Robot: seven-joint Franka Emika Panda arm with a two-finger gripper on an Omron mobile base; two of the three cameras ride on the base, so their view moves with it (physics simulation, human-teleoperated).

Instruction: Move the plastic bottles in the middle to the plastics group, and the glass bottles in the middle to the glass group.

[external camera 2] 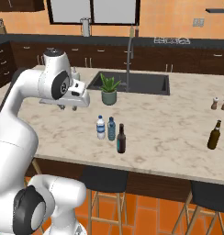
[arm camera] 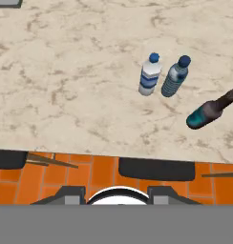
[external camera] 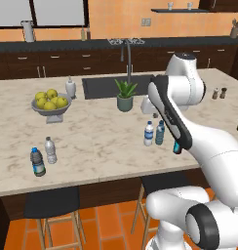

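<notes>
From where I sit, the blue-tinted bottle (external camera: pixel 160 132) in the left base view is in full view just left of the arm, and the dark bottle with the teal label (arm camera: pixel 210 112) is behind that arm there; in the hand view its neck runs to the right edge. The gripper's jaws are open, as the fingers are well apart at the bottom of the hand view. The labels on the far pair, the dark bottle (external camera: pixel 37 162) and the pale bottle (external camera: pixel 50 150), are too small to read.
</notes>
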